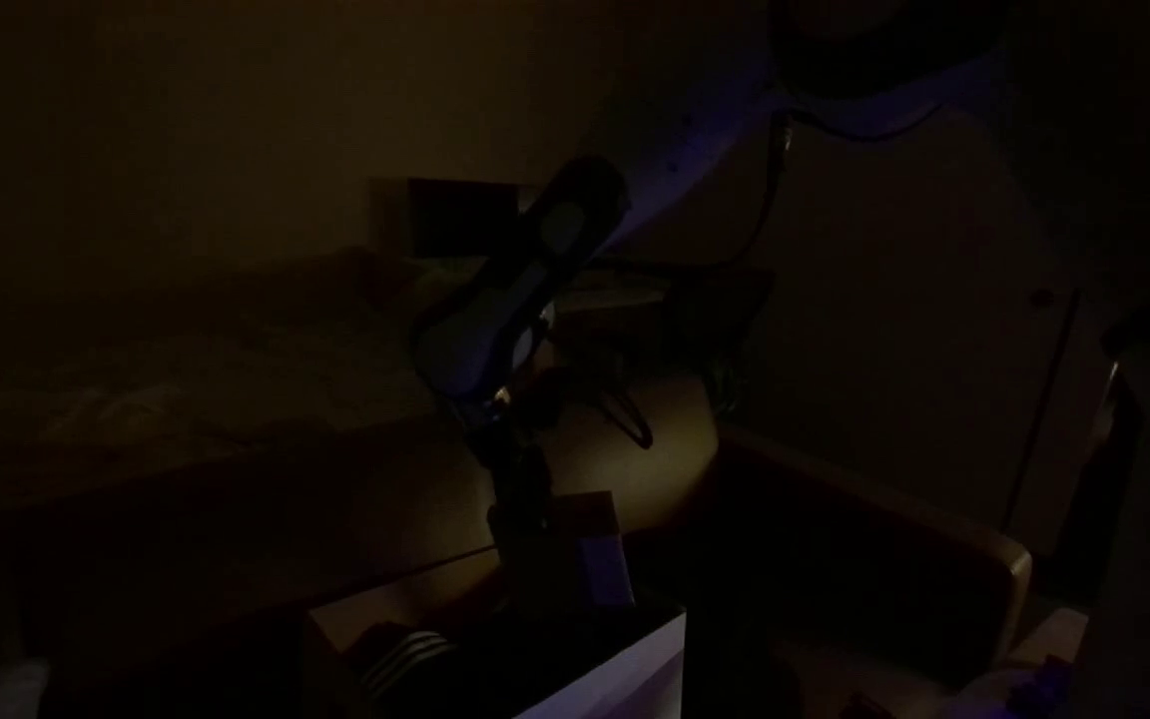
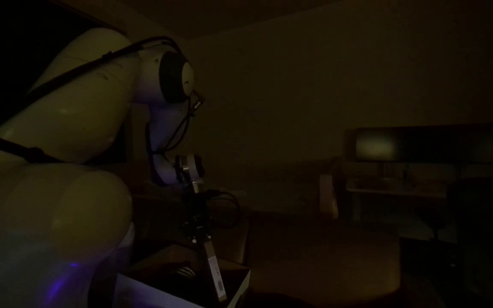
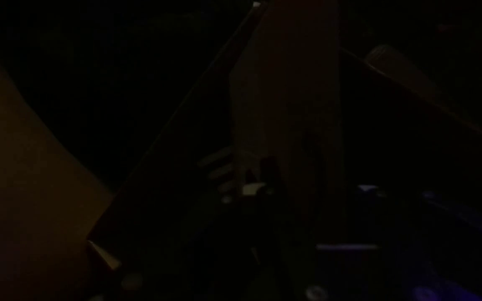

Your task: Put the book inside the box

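In an exterior view, one Panda arm (image 1: 465,350) reaches down from the upper right, its one gripper (image 1: 525,519) clamped on the upper end of one book (image 1: 560,567). Below is one cardboard carton (image 1: 635,664), and in it lies one dark item (image 1: 407,656) with three pale stripes. The book is thick as a block, dark on its broad face, with a violet-lit strip down its right side. It hangs partly in the carton's opening, near the right-hand corner; most of the open room lies to its left, by the striped item.

In an exterior view, the book shows its narrow side, bearing one white label (image 2: 213,267) with a barcode (image 2: 219,285). It tilts, lower end to the right and close to the carton's right wall; whether the two touch cannot be told. One wide monitor (image 2: 435,144) stands well apart.

In the wrist view, the gripper's contact is too dark to make out. The book runs up the middle, reddish brown with a paler band along its left. Two carton rims slant away, one on each side, and the dark gaps between them and the book widen toward the gripper. One tan surface (image 3: 23,167) lies beyond the left rim.
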You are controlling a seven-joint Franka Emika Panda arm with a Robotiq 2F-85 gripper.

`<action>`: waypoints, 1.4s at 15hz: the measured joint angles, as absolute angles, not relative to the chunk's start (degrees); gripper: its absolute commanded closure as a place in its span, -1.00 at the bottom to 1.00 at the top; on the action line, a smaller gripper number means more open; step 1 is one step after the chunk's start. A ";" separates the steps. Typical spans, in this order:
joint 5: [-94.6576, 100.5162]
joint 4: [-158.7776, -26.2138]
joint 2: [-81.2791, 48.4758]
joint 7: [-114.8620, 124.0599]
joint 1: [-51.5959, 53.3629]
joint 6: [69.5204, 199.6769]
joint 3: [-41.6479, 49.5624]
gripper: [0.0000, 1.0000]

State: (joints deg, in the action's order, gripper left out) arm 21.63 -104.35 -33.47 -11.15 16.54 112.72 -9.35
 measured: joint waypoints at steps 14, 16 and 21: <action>26.53 -101.58 -39.16 -0.12 21.01 114.76 -6.74 0.87; 27.56 -101.59 -39.70 2.40 22.51 114.74 -6.28 0.87; 27.96 -101.54 -40.26 4.34 23.90 114.67 -5.75 0.87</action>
